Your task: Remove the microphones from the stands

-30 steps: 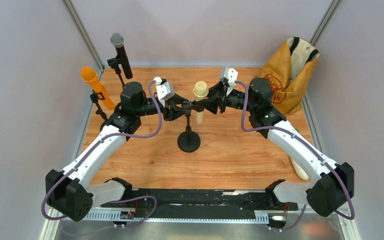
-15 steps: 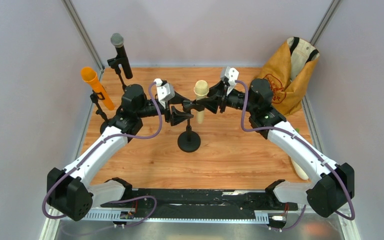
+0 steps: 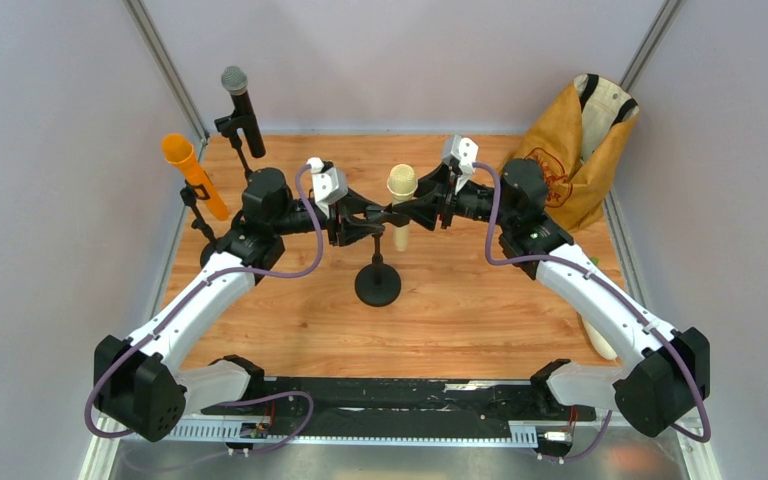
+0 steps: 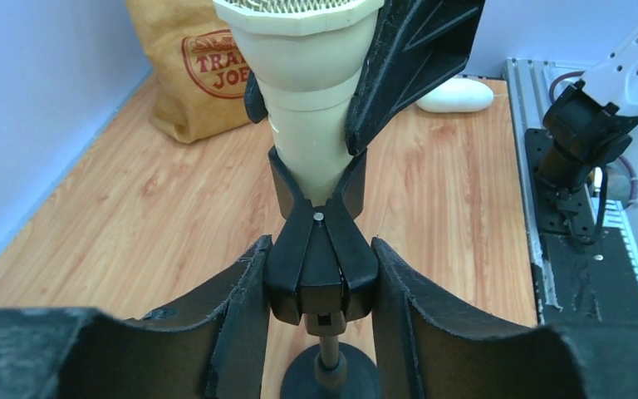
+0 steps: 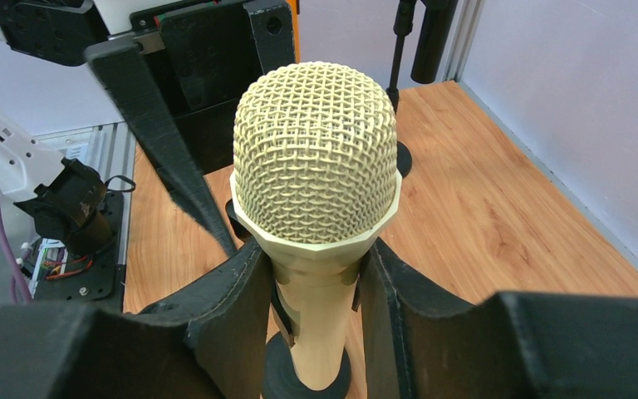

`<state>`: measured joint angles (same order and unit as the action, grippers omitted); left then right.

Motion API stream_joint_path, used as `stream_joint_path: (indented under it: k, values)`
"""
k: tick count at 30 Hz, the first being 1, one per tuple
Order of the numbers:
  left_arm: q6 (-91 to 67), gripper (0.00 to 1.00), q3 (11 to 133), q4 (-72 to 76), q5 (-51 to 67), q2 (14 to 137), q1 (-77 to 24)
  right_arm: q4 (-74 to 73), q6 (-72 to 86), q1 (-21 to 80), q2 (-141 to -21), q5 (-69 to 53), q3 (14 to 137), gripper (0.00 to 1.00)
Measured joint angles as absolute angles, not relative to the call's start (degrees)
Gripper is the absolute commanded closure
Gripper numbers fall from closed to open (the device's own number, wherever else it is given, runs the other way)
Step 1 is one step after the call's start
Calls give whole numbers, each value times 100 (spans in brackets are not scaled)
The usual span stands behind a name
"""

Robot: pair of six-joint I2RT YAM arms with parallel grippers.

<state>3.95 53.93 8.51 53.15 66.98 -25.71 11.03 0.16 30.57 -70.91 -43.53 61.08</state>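
The wooden tabletop (image 3: pixel 460 300) carries a brown paper bag (image 3: pixel 560 180) in its far right corner. The bag is open at the top, and something pale with dark straps stands up out of it. An orange microphone (image 3: pixel 185 165) and a black microphone (image 3: pixel 240 100) sit on their own stands at the far left corner. Mid-tabletop stands the black stand (image 3: pixel 377 283), with the cream microphone (image 5: pixel 316 183) upright in its clip (image 4: pixel 320 266). The right claw (image 5: pixel 316 299) is narrow, closed on the cream microphone's body just below the mesh head. The left claw (image 4: pixel 320 283) is closed against both sides of the clip.
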Motion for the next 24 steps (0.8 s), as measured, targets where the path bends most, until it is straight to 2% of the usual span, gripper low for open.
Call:
stream_joint_path:
  k: [6,24]
  values:
    - [360,87,5393,904,5312,6698,-2585,1138,38,3057,-7076,-4355,6090,79]
    - [305,100,5393,910,5177,6698,-2589,1151,36,3057,-7039,-4244,6077,80]
